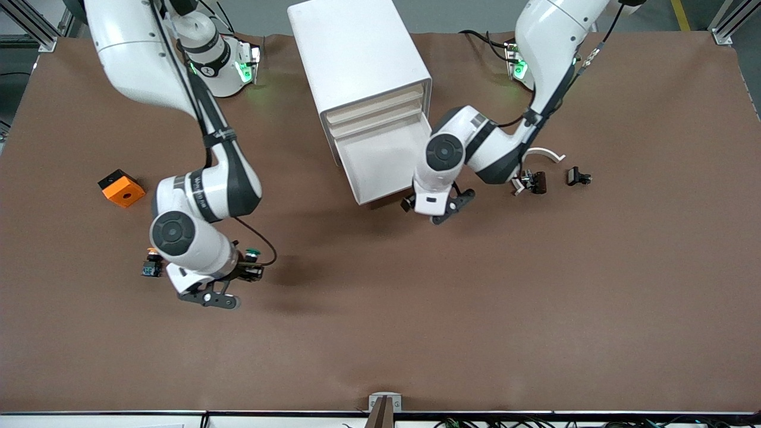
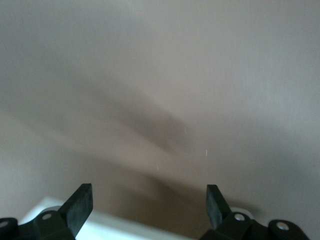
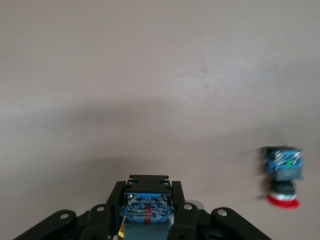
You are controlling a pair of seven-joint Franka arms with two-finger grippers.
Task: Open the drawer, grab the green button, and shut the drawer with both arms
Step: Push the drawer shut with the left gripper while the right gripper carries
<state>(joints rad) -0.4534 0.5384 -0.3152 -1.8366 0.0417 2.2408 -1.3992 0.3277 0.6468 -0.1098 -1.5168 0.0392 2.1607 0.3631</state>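
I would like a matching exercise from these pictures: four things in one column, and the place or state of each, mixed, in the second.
1. green button
2. red-capped button
3. bottom drawer
4. left hand

A. open, holding nothing
B. loose on the table
C. gripped in the right hand
D. pulled out

Pairs: 1-C, 2-B, 3-D, 4-A

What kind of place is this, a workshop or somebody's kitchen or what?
Most likely a robotics lab bench: two arms are mounted at a brown-covered table framed by aluminium rails. On it are a white drawer unit, push buttons and small parts.
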